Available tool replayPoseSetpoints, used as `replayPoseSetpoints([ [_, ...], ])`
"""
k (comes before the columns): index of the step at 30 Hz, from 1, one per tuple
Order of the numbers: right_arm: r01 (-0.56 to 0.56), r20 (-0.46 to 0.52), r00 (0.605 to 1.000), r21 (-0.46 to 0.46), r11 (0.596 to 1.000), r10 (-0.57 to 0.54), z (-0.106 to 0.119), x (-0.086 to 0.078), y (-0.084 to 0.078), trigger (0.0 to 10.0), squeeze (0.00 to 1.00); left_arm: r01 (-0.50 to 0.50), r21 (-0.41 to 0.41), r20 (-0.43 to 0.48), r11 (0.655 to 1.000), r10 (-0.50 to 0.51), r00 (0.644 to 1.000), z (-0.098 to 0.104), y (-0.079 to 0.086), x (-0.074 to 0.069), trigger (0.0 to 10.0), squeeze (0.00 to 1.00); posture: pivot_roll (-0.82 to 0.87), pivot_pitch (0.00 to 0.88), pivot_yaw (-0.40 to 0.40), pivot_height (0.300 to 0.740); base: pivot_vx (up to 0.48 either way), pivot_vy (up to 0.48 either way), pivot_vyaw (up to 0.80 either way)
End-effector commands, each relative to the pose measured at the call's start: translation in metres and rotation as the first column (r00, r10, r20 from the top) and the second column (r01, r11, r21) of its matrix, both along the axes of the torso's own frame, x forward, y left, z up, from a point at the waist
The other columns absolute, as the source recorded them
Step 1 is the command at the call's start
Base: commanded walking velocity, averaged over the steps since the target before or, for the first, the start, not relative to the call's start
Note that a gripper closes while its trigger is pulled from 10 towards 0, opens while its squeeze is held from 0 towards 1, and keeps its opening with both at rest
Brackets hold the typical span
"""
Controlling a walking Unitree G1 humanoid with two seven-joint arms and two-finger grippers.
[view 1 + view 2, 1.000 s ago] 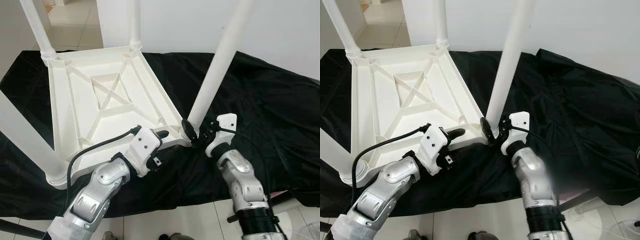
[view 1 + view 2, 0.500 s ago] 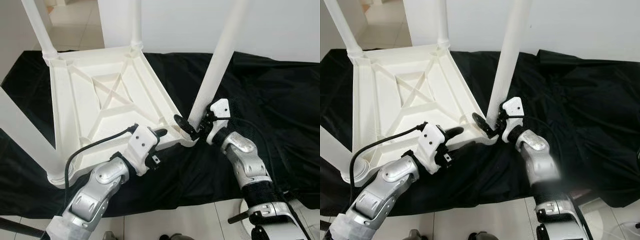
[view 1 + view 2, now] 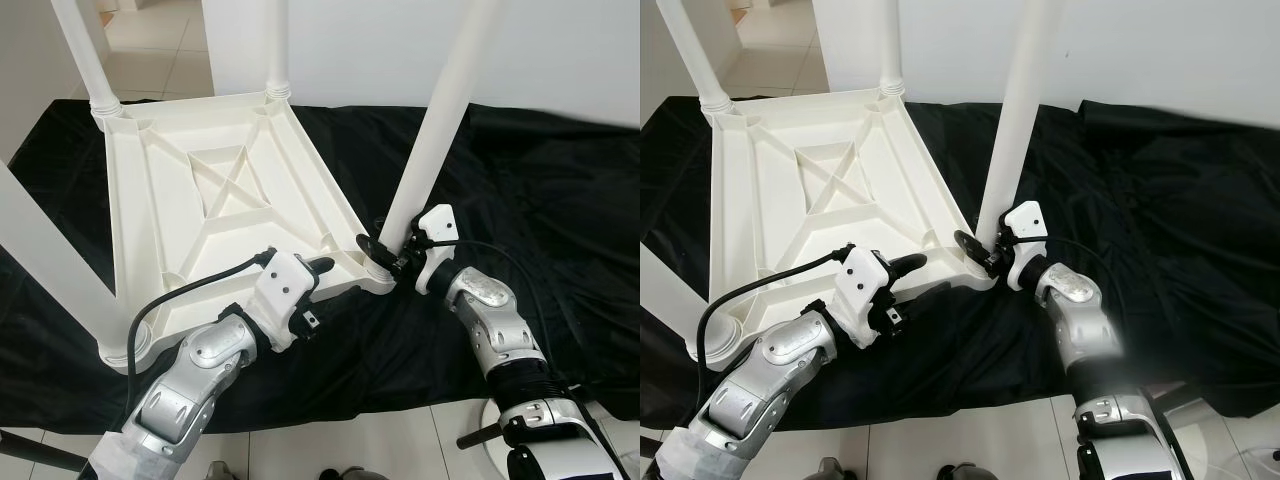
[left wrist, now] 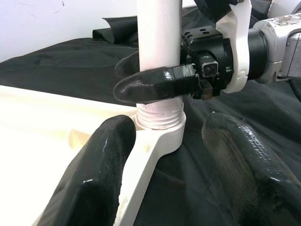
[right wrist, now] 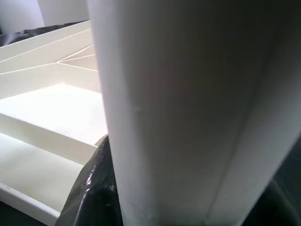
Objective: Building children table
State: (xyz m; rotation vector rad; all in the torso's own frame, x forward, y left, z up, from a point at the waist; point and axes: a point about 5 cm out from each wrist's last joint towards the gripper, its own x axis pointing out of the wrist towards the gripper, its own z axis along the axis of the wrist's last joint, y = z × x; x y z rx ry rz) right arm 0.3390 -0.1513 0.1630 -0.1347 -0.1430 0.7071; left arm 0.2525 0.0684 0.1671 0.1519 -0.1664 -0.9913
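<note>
Gripping low, right gripper point(image 3: 385, 257) fingers clamp the stiff, light, slick leg point(image 3: 430, 140); left gripper point(image 3: 318, 283) fingers apart, straddling the tabletop point(image 3: 170, 215) rim.

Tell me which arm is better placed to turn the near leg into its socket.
Right. Its end effector is already clamped around the leg just above the socket. The left end effector is open and sits at the tabletop's edge, off the leg.

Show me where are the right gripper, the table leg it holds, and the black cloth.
right gripper point(image 3: 385, 256): left eye view, between its fingertips at the leg's base.
table leg point(image 3: 432, 135): left eye view, middle of the white shaft.
black cloth point(image 3: 560, 210): left eye view, bare part right of the leg.
</note>
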Motion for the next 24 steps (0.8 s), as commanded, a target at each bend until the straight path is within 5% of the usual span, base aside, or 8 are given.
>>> replayPoseSetpoints([
  [1,0.037,-0.027,0.999,0.013,0.999,-0.036,-0.006,-0.002,-0.008,10.0,0.00,0.114,0.017,-0.007,0.993,-0.114,0.993,-0.001,-0.006,-0.008,10.0,0.00,-0.04,0.099,-0.053,0.740,0.000,0.000,0.00],
  [5,0.062,-0.032,0.998,0.040,0.997,-0.061,-0.006,-0.003,-0.009,10.0,0.00,0.114,0.018,-0.006,0.993,-0.114,0.993,0.000,-0.006,-0.007,10.0,0.00,-0.04,0.099,-0.053,0.740,0.000,0.000,0.00],
  [9,0.254,-0.047,0.967,0.074,0.964,-0.251,-0.006,-0.005,-0.006,10.0,0.00,0.109,0.020,-0.009,0.994,-0.109,0.994,-0.001,-0.005,-0.007,10.0,0.00,-0.06,0.108,-0.048,0.740,0.000,0.000,0.00],
  [12,0.254,-0.047,0.967,0.074,0.964,-0.251,-0.006,-0.005,-0.006,10.0,0.00,0.109,0.020,-0.009,0.994,-0.109,0.994,-0.001,-0.005,-0.007,10.0,0.00,-0.06,0.108,-0.048,0.740,0.000,0.000,0.00],
  [17,0.523,-0.153,0.851,0.175,0.834,-0.502,-0.013,-0.015,0.014,10.0,0.00,0.112,0.023,-0.015,0.993,-0.112,0.994,-0.003,-0.005,-0.008,10.0,0.00,-0.06,0.112,-0.043,0.740,0.000,0.000,0.00],
  [24,0.558,-0.152,0.829,0.187,0.808,-0.538,-0.014,-0.024,0.030,10.0,0.00,0.111,0.025,-0.016,0.993,-0.111,0.994,-0.003,-0.005,-0.008,10.0,0.00,-0.06,0.112,-0.039,0.740,0.000,0.000,0.00],
])
